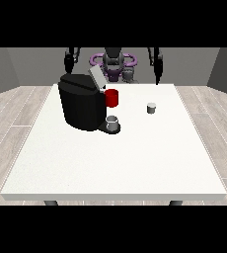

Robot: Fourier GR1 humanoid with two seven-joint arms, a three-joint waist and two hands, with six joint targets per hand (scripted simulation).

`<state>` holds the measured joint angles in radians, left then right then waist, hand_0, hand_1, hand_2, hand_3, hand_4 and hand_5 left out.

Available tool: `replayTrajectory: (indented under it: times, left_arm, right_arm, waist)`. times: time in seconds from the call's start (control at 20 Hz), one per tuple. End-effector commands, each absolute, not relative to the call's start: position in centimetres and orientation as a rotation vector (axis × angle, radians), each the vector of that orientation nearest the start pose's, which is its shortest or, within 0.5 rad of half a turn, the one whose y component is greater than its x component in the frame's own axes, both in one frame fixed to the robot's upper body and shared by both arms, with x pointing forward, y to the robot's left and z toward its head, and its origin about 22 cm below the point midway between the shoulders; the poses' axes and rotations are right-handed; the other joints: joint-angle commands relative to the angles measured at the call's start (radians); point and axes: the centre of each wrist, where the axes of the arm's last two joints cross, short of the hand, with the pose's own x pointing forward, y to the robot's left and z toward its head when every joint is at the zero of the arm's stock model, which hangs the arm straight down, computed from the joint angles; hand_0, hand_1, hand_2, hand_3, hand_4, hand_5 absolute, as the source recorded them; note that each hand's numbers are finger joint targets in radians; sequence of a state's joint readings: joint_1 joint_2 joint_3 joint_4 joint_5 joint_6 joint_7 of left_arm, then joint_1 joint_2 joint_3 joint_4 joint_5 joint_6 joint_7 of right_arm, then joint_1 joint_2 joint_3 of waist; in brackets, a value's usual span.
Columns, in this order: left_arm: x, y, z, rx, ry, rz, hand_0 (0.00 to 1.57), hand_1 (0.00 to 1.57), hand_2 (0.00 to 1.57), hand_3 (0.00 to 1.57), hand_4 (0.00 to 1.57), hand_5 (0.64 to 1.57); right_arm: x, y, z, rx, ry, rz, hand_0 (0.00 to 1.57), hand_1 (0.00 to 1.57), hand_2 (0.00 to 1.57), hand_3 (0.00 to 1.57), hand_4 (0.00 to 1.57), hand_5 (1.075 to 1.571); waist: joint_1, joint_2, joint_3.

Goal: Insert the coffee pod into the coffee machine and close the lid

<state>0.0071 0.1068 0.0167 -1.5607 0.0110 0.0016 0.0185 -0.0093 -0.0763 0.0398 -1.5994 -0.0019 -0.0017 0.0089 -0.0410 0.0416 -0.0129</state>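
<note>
**Hands raised behind the bench; coffee pod lying apart from the machine**

Both hands hang at the far edge of the white bench (115, 163), on either side of the robot's torso (113, 63). The hand at the view's left (69, 63) hangs above and behind the coffee machine, and the hand at the view's right (158, 73) hangs over the far right part of the bench top. Each holds nothing; whether the fingers are spread or curled cannot be told, as both hands appear only as small dark shapes pointing downward.

The black coffee machine (81, 104) stands on the left half of the bench. Its grey lid (96, 77) is tilted up and open at the machine's top right corner. A red part (112, 98) projects from the machine's right side, just below the lid. A grey cup (112, 122) stands on the machine's base, directly beneath the red part.

The coffee pod (151, 107), a small grey cylinder, stands upright on the bench to the right of the machine, well apart from it and from both hands.
</note>
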Motion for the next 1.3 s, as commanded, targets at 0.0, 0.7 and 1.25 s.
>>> replayTrajectory:
  times: [0.0,0.7,1.25]
  left_arm:
    - [24.3,25.0,-0.7,0.102,-1.547,-0.121,0.00,0.00,0.00,0.00,0.00,1.571]
    - [31.5,33.6,8.5,0.402,-1.562,-0.631,0.00,0.00,0.00,0.00,0.00,1.571]
    - [34.4,37.0,7.2,0.498,-1.412,-0.778,0.00,0.00,0.00,0.00,0.00,1.571]
  right_arm:
    - [22.9,-23.4,-1.5,-0.020,-1.577,0.088,0.00,0.00,0.00,0.00,0.00,1.571]
    - [27.0,-20.8,2.5,-0.218,-1.783,0.133,0.00,0.00,0.00,0.00,0.00,1.571]
    - [28.8,-19.4,5.6,-0.206,-1.741,0.156,0.00,0.00,0.00,0.00,0.00,1.571]
  waist:
    - [-0.006,-0.016,0.0130]
    - [-0.112,0.144,0.0132]
    - [-0.138,0.235,0.0124]
